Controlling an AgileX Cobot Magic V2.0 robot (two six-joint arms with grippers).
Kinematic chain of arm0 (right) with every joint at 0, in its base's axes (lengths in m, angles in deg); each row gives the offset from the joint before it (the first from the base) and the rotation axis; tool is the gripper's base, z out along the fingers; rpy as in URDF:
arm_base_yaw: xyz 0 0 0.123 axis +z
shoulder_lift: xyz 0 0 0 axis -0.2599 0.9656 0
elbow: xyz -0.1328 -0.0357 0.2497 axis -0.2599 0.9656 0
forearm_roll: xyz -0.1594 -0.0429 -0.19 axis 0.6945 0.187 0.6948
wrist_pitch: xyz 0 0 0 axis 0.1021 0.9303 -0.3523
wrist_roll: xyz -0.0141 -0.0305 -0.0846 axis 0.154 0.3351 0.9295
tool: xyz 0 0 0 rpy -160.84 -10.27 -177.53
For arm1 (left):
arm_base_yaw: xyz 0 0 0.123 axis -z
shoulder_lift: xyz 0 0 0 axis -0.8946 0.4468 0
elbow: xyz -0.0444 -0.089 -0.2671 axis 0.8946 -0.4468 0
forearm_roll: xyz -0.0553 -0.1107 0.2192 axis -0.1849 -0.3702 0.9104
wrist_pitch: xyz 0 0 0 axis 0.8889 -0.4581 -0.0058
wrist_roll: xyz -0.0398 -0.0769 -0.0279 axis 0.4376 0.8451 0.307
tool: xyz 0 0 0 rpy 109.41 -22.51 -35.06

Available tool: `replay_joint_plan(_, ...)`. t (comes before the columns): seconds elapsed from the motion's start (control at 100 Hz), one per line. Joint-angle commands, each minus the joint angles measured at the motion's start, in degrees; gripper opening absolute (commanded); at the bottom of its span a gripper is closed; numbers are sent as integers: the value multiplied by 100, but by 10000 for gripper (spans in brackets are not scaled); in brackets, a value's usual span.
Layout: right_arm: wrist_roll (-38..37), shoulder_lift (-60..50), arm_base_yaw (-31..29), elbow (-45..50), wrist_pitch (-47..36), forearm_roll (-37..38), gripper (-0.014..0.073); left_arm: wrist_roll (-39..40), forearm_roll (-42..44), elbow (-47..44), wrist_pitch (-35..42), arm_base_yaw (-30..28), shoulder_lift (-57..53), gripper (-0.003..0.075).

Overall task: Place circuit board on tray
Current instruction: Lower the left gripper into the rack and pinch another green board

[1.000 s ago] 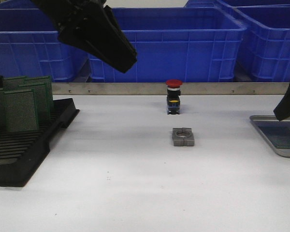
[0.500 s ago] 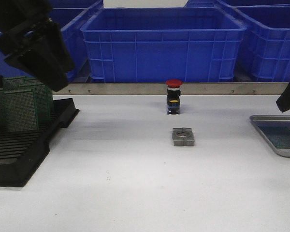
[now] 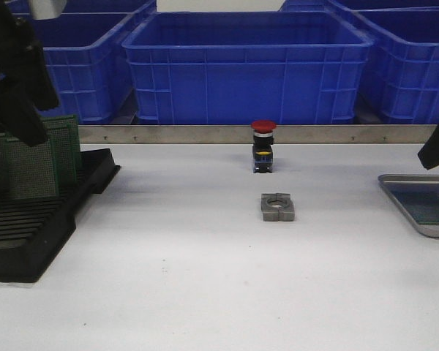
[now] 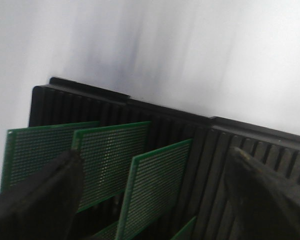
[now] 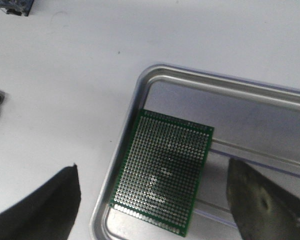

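Several green perforated circuit boards [image 3: 31, 167] stand upright in a black slotted rack [image 3: 36, 234] at the left. My left gripper [image 3: 22, 124] hangs just above those boards. In the left wrist view it is open [image 4: 154, 151], its fingers either side of the standing boards [image 4: 152, 190] and touching none. The silver tray [image 3: 406, 212] lies at the right edge. One circuit board [image 5: 162, 175] lies flat in the tray [image 5: 215, 80]. My right gripper [image 5: 154, 165] is open and empty above that board; the front view shows it as one dark finger [image 3: 437, 146].
A red-capped push button [image 3: 263, 146] and a grey metal block [image 3: 277, 207] stand mid-table. Big blue crates [image 3: 249, 66] line the back behind a metal rail [image 3: 205, 134].
My left arm has swung from the upper middle over to the left and come down over the rack of boards. The right gripper has barely moved.
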Motion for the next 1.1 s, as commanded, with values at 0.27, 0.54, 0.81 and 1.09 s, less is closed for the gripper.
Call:
replay_joint_plan(0.27, 6, -280, -33, -172, 153, -126, 608, 57, -116, 158, 13, -5, 396, 547)
replay_joint_plan(0.54, 6, -280, -33, -172, 166, -126, 608, 80, -116, 158, -111, -5, 467, 347)
replay_joint_plan(0.81, 6, -280, -33, -172, 185, -126, 608, 80, -125, 169, -134, -5, 467, -19)
replay_joint_plan(1.09, 6, -280, -33, -172, 312, -167, 608, 80, -167, 169, -292, -5, 149, -20)
